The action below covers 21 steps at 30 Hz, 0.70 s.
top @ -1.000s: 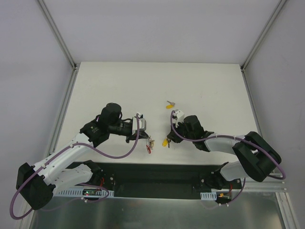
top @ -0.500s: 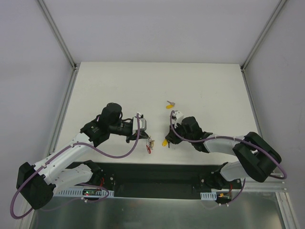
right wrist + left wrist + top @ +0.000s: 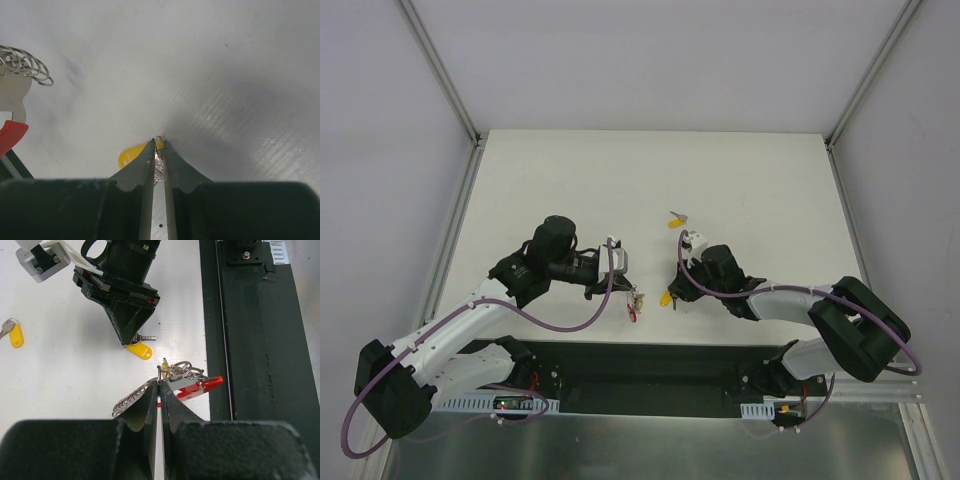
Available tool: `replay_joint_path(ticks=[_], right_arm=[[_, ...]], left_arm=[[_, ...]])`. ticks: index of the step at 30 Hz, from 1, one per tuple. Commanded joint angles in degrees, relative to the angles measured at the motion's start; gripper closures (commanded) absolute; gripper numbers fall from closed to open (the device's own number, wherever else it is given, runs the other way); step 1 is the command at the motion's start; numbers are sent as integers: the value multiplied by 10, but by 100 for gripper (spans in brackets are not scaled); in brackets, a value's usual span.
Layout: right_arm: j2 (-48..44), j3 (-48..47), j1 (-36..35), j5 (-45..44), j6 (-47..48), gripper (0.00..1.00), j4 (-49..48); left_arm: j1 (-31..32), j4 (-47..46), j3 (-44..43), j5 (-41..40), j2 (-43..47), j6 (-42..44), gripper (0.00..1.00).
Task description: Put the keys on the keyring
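My left gripper (image 3: 160, 385) is shut on a thin wire part of the keyring (image 3: 187, 380), which has a red loop (image 3: 207, 385), a grey chain strap (image 3: 129, 399) and small metal rings (image 3: 181, 371). In the top view this gripper (image 3: 626, 291) holds the keyring (image 3: 636, 304) near the table's front edge. My right gripper (image 3: 157, 145) is shut on the ring end of a key, whose yellow head (image 3: 131, 154) sticks out to the left against the table. In the top view that gripper (image 3: 675, 297) and key (image 3: 666, 297) sit just right of the keyring.
A second yellow-headed key (image 3: 675, 220) lies loose farther back; it also shows in the left wrist view (image 3: 15, 335). The black base rail (image 3: 260, 340) runs along the table's front edge, right next to the keyring. White walls enclose the table.
My right wrist has shifted very slightly to the left with the key in it. The left arm and keyring have stayed put.
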<state>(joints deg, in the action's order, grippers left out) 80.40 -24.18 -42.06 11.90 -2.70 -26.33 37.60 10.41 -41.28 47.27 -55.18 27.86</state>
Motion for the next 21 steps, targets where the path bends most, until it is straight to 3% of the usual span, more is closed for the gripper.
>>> replay_joint_path(ticks=[1,21], right_arm=[[-9,1,-1,-7,-12,85,-1],[-23,5,-7,-13,-17,85,14]], left_arm=[[9,-24,-10,10,4,3,100],[10,-22,-10,6,3,6,100]])
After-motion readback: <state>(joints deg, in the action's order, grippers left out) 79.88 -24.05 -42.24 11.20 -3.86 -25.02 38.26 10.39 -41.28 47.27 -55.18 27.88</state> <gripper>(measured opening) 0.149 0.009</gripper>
